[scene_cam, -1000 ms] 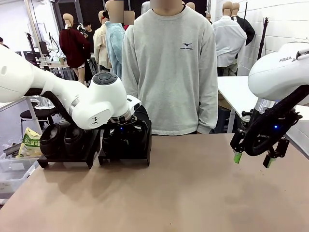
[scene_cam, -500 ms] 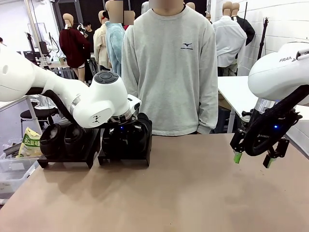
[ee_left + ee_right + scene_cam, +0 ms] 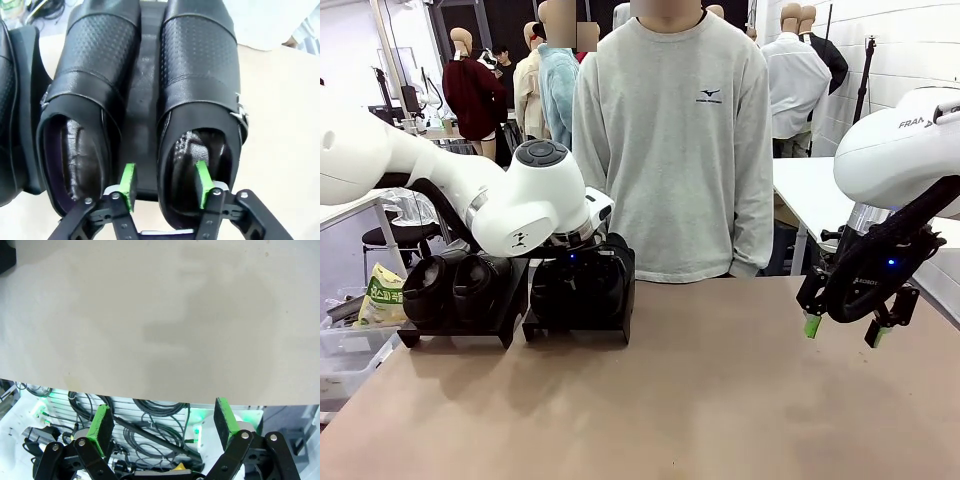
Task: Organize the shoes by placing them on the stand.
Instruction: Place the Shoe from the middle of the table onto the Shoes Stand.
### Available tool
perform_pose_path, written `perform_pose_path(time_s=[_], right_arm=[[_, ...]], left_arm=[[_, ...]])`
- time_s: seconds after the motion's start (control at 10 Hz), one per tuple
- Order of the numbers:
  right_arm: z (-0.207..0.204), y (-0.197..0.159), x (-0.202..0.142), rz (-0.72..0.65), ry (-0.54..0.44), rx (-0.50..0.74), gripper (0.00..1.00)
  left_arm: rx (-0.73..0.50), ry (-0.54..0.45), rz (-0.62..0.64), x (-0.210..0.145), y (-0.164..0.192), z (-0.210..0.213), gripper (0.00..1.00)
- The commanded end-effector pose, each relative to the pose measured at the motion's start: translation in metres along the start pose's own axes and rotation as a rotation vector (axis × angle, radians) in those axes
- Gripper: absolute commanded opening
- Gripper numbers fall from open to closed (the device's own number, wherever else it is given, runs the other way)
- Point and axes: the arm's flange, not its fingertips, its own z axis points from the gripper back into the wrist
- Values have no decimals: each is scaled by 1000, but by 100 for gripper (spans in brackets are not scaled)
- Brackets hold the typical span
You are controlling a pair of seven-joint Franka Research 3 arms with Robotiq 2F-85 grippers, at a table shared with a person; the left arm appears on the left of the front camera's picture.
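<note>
In the left wrist view two glossy black shoes (image 3: 85, 90) (image 3: 200, 85) lie side by side on a black stand (image 3: 142, 100). My left gripper (image 3: 165, 184) is open at their heel end. One green pad sits in the gap between the shoes, the other inside the right shoe's opening, astride its inner wall without pinching it. In the front view this stand (image 3: 575, 330) is half hidden by my left arm. A second stand (image 3: 460, 325) to its left holds two more shoes (image 3: 425, 285) (image 3: 470, 285). My right gripper (image 3: 840, 330) (image 3: 162, 427) hangs open and empty above the table's right side.
A person in a grey sweatshirt (image 3: 670, 140) stands at the far edge behind the stands. A yellow-green snack bag (image 3: 382, 298) sits in a clear bin off the table's left. The brown tabletop (image 3: 700, 400) is bare in the middle and front.
My left gripper's jaws have opened from shut, letting go of the right shoe's wall, and the wrist has lifted slightly. The right arm has not moved.
</note>
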Motion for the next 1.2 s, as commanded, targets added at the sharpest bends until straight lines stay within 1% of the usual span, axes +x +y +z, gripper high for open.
perform_pose_path(time_s=[0.0,0.2,0.5,0.6,1.1], right_arm=[[-1,1,-1,4,3,0,100],[-1,1,-1,4,3,0,100],[-1,1,-1,4,3,0,100],[-1,1,-1,4,3,0,100],[-1,1,-1,4,3,0,100]], left_arm=[[46,-51,-22,0,-6,15,100],[49,-91,-27,0,-7,32,100],[44,-115,-25,-3,-4,46,100],[15,-81,-43,7,-5,42,100],[15,-81,-43,7,-5,42,100]])
